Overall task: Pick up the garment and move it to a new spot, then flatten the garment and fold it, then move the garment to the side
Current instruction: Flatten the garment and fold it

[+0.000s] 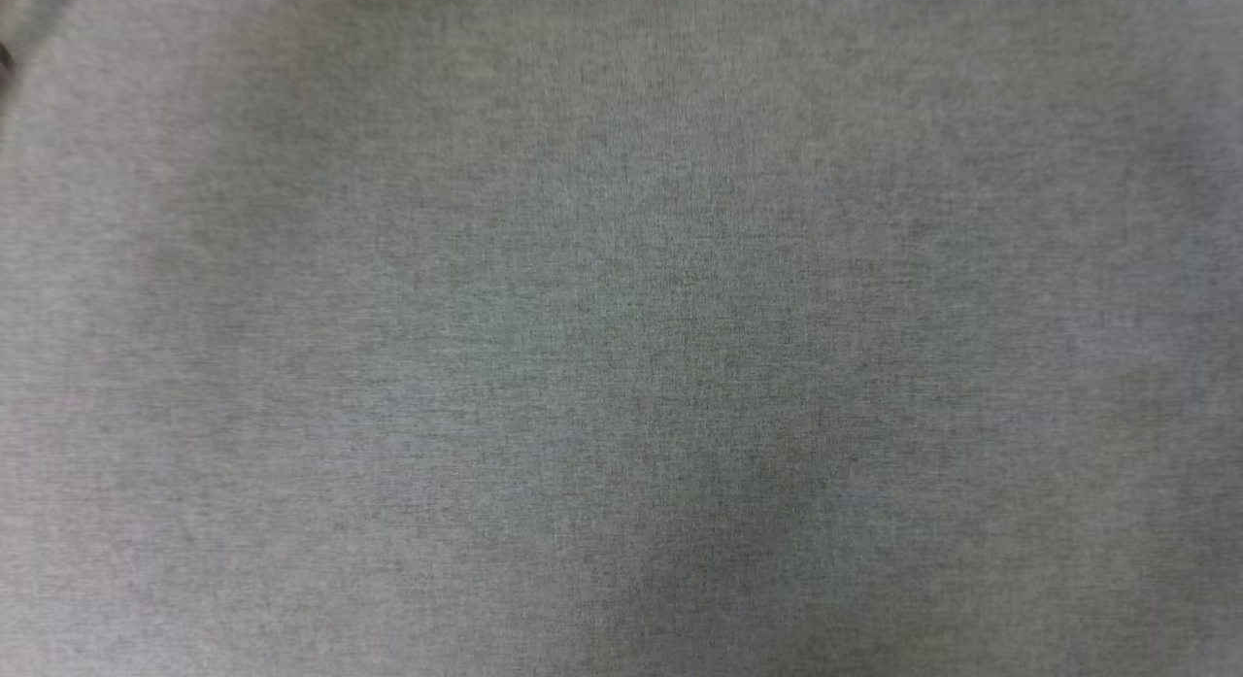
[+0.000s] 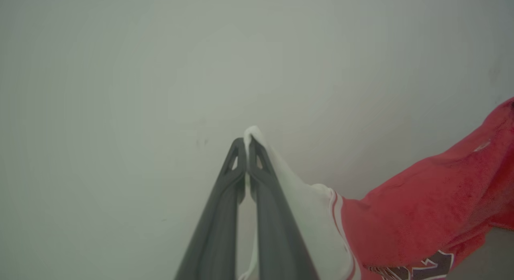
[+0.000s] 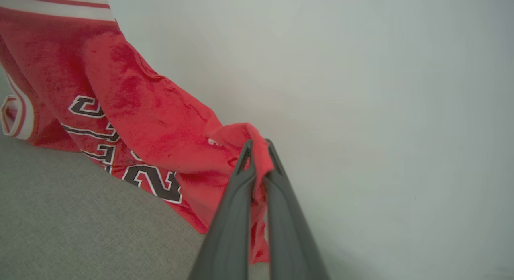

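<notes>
Between left gripper (image 2: 245,146) and right gripper (image 3: 257,146), garment (image 3: 152,123) spans (sleeve (image 2: 305,207) left).

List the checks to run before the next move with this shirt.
1. Left gripper shut on the white sleeve of the red jersey-style shirt: ok.
2. Right gripper shut on the shirt's red edge: ok.
3. Shirt hanging smooth: not ok, bunched.
4. Grey woven surface flat for laying down: ok.
5. Shirt fully lifted off the surface: cannot tell.
</notes>
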You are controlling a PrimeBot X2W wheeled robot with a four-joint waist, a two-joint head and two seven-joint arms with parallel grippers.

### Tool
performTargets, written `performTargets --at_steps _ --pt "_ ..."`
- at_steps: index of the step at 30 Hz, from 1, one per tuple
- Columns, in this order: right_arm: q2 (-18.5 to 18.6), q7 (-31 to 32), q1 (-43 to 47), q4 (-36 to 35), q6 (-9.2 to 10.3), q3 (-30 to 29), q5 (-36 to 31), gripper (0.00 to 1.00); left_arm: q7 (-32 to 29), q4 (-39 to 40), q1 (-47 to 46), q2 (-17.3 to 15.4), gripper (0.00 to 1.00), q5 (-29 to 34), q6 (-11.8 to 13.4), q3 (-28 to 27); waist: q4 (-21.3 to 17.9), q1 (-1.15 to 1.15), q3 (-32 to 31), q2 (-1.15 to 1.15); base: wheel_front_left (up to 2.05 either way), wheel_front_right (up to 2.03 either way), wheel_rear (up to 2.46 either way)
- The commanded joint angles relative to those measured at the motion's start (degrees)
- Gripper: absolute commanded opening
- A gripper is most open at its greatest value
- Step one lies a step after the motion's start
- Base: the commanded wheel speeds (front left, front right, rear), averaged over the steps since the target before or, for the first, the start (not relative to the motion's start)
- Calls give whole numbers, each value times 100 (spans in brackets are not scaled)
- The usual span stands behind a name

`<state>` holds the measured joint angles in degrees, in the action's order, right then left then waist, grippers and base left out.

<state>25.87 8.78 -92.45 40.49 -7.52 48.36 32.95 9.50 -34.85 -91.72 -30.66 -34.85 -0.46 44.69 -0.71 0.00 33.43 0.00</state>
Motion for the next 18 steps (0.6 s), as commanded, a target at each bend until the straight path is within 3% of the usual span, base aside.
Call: performTargets --at_steps 1,11,18 --pt "-16 -50 217 -1 6 99 80 0 47 68 251 -34 0 -48 15 38 16 0 -117 0 0 0 0" --pt "516 -377 1627 -655 6 1200 674 0 270 1236 2591 -497 0 -548 445 131 7 0 -790 0 0 0 0" --pt "960 -557 2802 -1096 6 1696 1147 0 222 2346 4544 -1063 0 -963 1004 316 -62 0 -1424 0 0 0 0"
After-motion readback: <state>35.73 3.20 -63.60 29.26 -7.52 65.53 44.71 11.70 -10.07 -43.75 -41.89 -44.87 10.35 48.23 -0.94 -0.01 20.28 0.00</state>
